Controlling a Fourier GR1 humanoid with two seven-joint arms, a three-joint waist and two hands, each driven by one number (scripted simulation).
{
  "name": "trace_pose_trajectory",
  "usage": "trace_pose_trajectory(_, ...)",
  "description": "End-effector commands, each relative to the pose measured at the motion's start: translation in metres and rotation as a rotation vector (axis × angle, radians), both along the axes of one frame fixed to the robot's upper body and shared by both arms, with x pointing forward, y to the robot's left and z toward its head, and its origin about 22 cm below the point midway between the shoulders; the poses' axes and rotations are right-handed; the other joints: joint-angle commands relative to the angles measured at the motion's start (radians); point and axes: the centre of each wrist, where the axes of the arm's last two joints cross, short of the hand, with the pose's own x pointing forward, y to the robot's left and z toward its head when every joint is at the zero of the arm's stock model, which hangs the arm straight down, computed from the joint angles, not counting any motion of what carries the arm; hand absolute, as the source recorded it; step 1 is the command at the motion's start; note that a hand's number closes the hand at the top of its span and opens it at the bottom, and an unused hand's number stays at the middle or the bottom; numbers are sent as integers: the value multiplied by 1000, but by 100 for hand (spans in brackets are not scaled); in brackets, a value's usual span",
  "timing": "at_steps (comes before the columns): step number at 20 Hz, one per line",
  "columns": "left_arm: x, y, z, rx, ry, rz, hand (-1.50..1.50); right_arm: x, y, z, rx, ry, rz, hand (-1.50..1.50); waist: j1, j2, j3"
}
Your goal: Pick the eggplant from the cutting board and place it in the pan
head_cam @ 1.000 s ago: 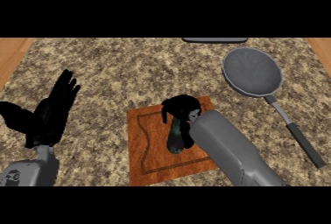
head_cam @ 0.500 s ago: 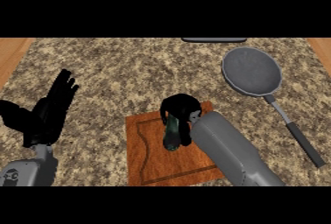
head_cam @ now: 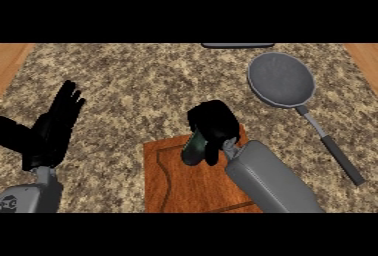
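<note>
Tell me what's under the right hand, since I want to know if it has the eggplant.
Under the right hand a dark eggplant pokes out below the curled fingers, over the cutting board's top edge. The hand covers its upper part, and whether it touches the board can't be seen.

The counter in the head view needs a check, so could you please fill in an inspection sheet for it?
Surface: speckled stone counter, wood strips at both side edges.
Job's things: eggplant over the cutting board, in the right hand; pan at upper right holds nothing, handle towards the lower right.
Clutter: dark object at the far edge, cut off.
Hands: right hand curled round the eggplant; left hand open, resting at left.
Cables: nothing seen.
Surroundings: nothing seen.
</note>
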Motion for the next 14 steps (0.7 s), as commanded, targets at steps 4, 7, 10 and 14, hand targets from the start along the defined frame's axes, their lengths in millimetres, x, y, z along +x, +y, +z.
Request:
trace_pose_trajectory(4,-7,20,-7,10,15,22,0,-29,-24,90,80,-431,-53,150,-17,-6,0)
trace_pose_trajectory(7,14,7,6,-6,3,19,0,-64,-26,94,84,-467,-62,150,-6,5,0)
trace_pose_trajectory(10,1,3,9,-11,9,-24,0,-63,-35,134,104,-453,-121,150,18,8,0)
trace_pose_trajectory(14,2,5,17,-10,-14,-23,0,-42,-55,146,158,-478,-203,150,25,11,0)
